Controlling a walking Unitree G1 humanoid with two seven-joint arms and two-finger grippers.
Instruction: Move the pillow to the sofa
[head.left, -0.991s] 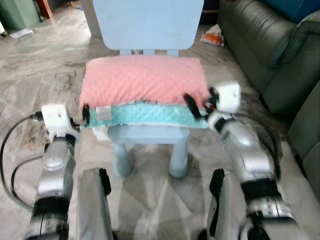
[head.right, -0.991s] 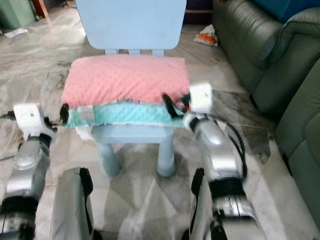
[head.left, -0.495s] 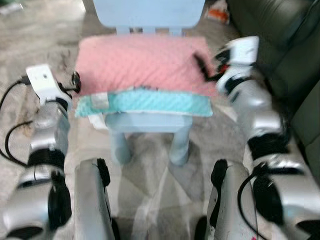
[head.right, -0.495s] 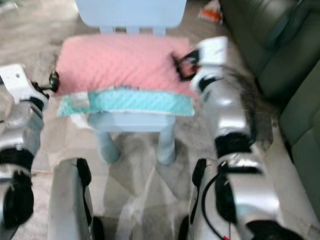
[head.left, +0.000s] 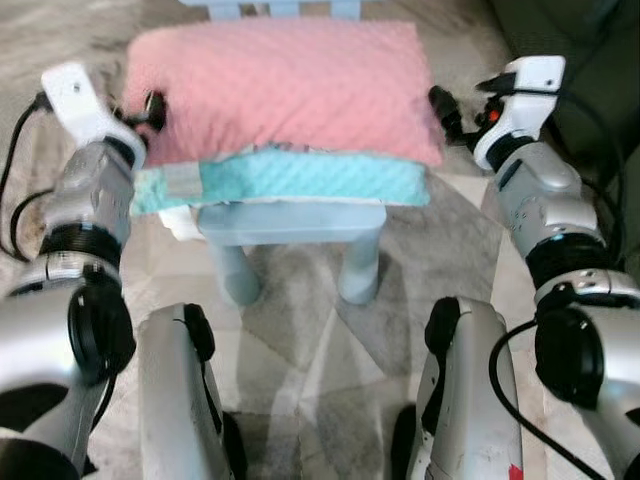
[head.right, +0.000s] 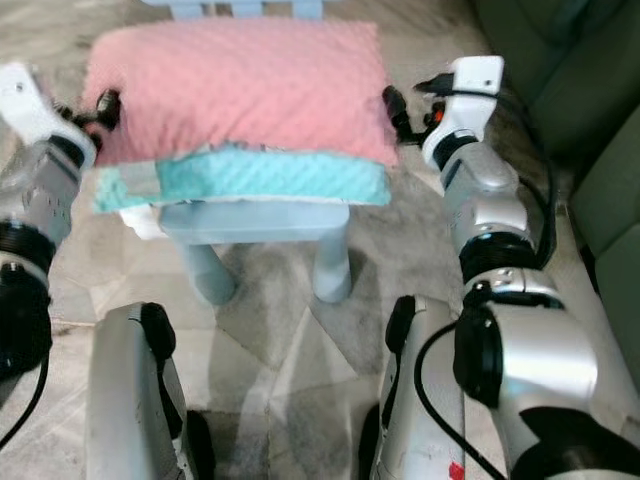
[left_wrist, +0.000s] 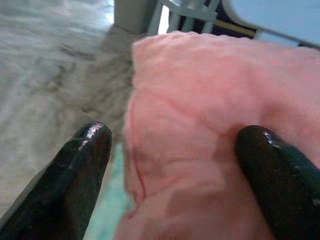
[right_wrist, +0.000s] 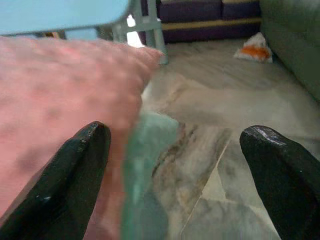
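Note:
The pillow (head.left: 280, 90), pink on top and teal underneath, lies on the seat of a small light-blue chair (head.left: 290, 225). My left gripper (head.left: 150, 105) is at the pillow's left edge and stands open. In the left wrist view the pink edge (left_wrist: 200, 125) bulges between the two black fingers (left_wrist: 75, 170), one of which presses on the fabric. My right gripper (head.left: 445, 108) is open at the pillow's right edge. In the right wrist view one finger (right_wrist: 75, 170) lies against the pillow (right_wrist: 60, 85) and the other hangs over the floor. The dark green sofa (head.right: 590, 60) is on the right.
The chair stands on a grey marbled floor (head.left: 300, 330). An orange and white packet (right_wrist: 255, 47) lies on the floor by the sofa's base. My own legs (head.left: 180, 400) stand just in front of the chair.
The view has tipped down and closed in on the chair. Both arms have reached forward, from the pillow's front corners to its left and right sides.

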